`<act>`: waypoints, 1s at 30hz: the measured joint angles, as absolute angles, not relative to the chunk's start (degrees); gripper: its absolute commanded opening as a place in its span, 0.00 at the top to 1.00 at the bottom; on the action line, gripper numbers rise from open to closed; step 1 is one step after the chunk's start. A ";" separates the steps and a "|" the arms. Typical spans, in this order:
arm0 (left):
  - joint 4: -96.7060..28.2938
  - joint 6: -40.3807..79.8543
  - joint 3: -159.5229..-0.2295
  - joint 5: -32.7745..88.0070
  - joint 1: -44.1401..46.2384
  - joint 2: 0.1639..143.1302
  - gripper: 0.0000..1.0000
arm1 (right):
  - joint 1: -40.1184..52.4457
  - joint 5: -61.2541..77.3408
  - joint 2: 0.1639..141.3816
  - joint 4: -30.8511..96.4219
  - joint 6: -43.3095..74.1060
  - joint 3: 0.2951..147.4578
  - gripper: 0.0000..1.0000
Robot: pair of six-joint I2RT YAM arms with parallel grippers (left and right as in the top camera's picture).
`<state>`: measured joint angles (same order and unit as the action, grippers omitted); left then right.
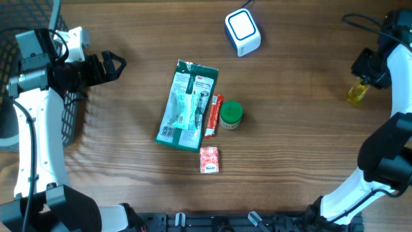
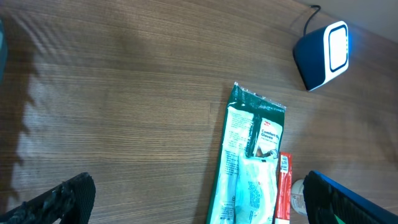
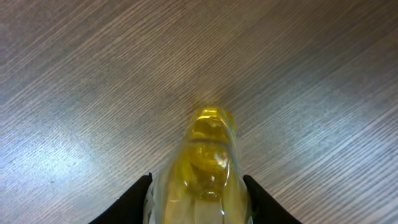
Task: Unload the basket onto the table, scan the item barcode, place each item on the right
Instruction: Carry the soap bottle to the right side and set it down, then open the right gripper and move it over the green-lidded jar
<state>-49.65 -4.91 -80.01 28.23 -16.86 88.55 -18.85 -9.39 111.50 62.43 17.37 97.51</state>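
The right gripper (image 1: pixel 368 72) pinches the yellow bottle (image 1: pixel 358 92) far to the right of the scanner (image 1: pixel 243 31), about to let it go there, while the left gripper (image 1: pixel 112 64) hangs wide open.

Robot lab bench: wooden table (image 1: pixel 302 148), barcode scanner (image 1: pixel 243 32), packaged shop goods (image 1: pixel 188 103).

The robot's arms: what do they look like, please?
The left arm and right arm are white tubular links joined by black rounded joints; a black cable runs along the left one. The left gripper and right gripper have black fingers.
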 measured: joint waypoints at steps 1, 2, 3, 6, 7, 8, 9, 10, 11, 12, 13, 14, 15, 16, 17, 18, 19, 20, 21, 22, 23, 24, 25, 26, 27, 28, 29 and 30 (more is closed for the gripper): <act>-49.65 -4.91 -80.01 28.23 -16.86 88.55 0.00 | -18.81 -9.34 111.50 62.41 17.37 97.49 0.82; -49.63 -4.91 -80.01 28.23 -16.86 88.55 0.00 | -18.81 -9.10 111.50 62.24 17.37 97.47 0.81; -49.63 -4.91 -79.99 28.23 -16.86 88.55 0.00 | -18.81 -8.51 111.50 61.73 17.34 97.43 0.78; -49.65 -4.91 -79.99 28.23 -16.86 88.55 0.00 | -18.81 -4.51 111.50 60.77 17.26 97.41 0.62; -49.63 -4.91 -80.01 28.23 -16.86 88.55 0.00 | -18.81 -3.66 111.50 60.75 17.23 97.41 0.60; -49.63 -4.91 -80.01 28.23 -16.86 88.55 0.00 | -18.81 -2.79 111.50 60.77 17.06 97.41 0.59; -49.63 -4.91 -80.01 28.23 -16.86 88.55 0.00 | -18.81 -2.39 111.50 60.80 17.04 97.41 0.56; -49.63 -4.91 -80.01 28.23 -16.86 88.55 0.00 | -18.81 -2.13 111.50 60.82 17.04 97.38 0.53; -49.63 -4.91 -80.01 28.23 -16.86 88.55 0.00 | -18.81 -1.91 111.50 60.86 16.91 97.36 0.51; -49.63 -4.91 -79.99 28.23 -16.86 88.55 0.00 | -18.81 -1.80 111.50 60.99 16.64 97.36 0.46; -49.63 -4.91 -79.99 28.23 -16.86 88.55 0.00 | -18.81 -1.69 111.50 61.17 16.64 97.30 0.40; -49.63 -4.91 -80.01 28.23 -16.86 88.55 0.00 | -18.81 -1.69 111.50 61.28 16.64 97.30 0.40; -49.65 -4.91 -80.01 28.23 -16.86 88.55 0.00 | -18.81 -1.76 111.50 61.30 16.60 97.30 0.40; -49.65 -4.91 -80.01 28.23 -16.86 88.55 0.00 | -18.81 -1.72 111.50 61.49 16.60 97.30 0.39; -49.63 -4.91 -79.99 28.23 -16.86 88.55 0.00 | -18.81 -1.72 111.50 61.56 16.60 97.30 0.37; -49.65 -4.91 -80.01 28.23 -16.86 88.55 0.00 | -18.81 -1.72 111.50 61.63 16.60 97.30 0.34; -49.65 -4.91 -80.01 28.23 -16.86 88.55 0.00 | -18.81 -1.72 111.50 61.63 16.62 97.30 0.33; -49.63 -4.91 -80.01 28.23 -16.86 88.55 0.00 | -18.81 -1.72 111.50 61.65 16.60 97.30 0.33; -49.63 -4.91 -79.99 28.23 -16.86 88.55 0.00 | -18.81 -1.72 111.50 61.78 16.60 97.30 0.43; -49.63 -4.91 -80.01 28.23 -16.86 88.55 0.00 | -18.81 -1.72 111.50 61.95 16.62 97.30 0.53; -49.63 -4.91 -80.01 28.23 -16.86 88.55 0.00 | -18.81 -1.72 111.50 62.33 16.75 97.30 0.55; -49.63 -4.91 -80.01 28.23 -16.86 88.55 0.00 | -18.81 -1.76 111.50 62.52 16.73 97.30 0.55; -49.63 -4.91 -80.01 28.23 -16.86 88.55 0.00 | -18.81 -2.15 111.50 62.61 16.58 97.30 0.54; -49.63 -4.91 -79.99 28.23 -16.86 88.55 0.00 | -18.81 -2.44 111.42 62.61 16.62 97.30 0.50; -49.65 -4.91 -79.99 28.23 -16.86 88.55 0.00 | -18.81 -2.79 111.18 62.61 16.62 97.30 0.46; -49.63 -4.91 -80.01 28.23 -16.86 88.55 0.00 | -18.70 -2.94 110.74 62.59 16.47 97.32 0.42; -49.63 -4.91 -79.99 28.23 -16.86 88.55 0.00 | -18.52 -3.09 109.45 62.87 16.58 97.56 0.40; -49.65 -4.91 -80.01 28.23 -16.86 88.55 0.00 | -18.26 -3.09 108.38 63.02 16.60 97.97 0.37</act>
<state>-49.65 -4.91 -80.01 28.23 -16.86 88.55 -18.26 -3.09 108.38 63.02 16.60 97.97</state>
